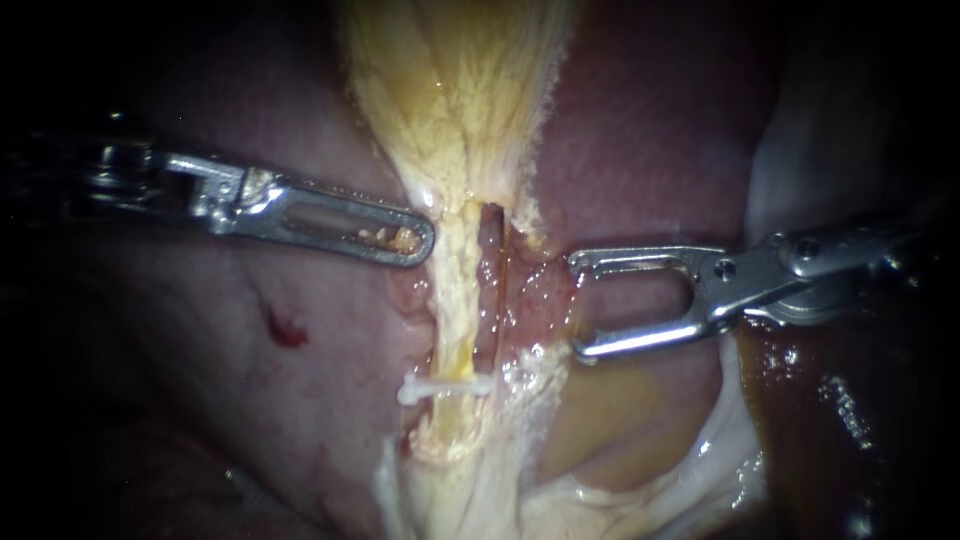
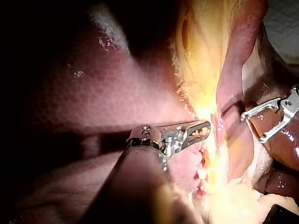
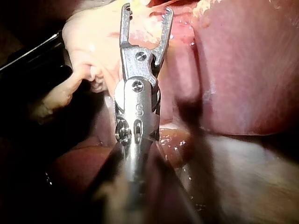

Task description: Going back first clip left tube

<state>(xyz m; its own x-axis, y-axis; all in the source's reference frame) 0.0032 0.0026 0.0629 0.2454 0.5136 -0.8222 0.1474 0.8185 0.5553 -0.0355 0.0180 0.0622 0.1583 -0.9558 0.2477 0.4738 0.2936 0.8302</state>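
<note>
Endoscope view: small white clip [image 1: 445, 388] sits across the pale yellow left tube [image 1: 455, 300]; withdraw the right silver instrument [image 1: 576, 307], claw spread and empty, straight along its shaft, with the left silver instrument [image 1: 415, 238], claw pressed together, beside the tube.

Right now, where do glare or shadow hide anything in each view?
Endoscope view: light pools centrally and the clip reads plainly, but the left instrument has its shaft in dark. Left wrist view: glare washes out the yellow tissue ahead of that instrument. Right wrist view: the right instrument, jaws open, is evenly lit; shadow lies beside its shaft.
</note>
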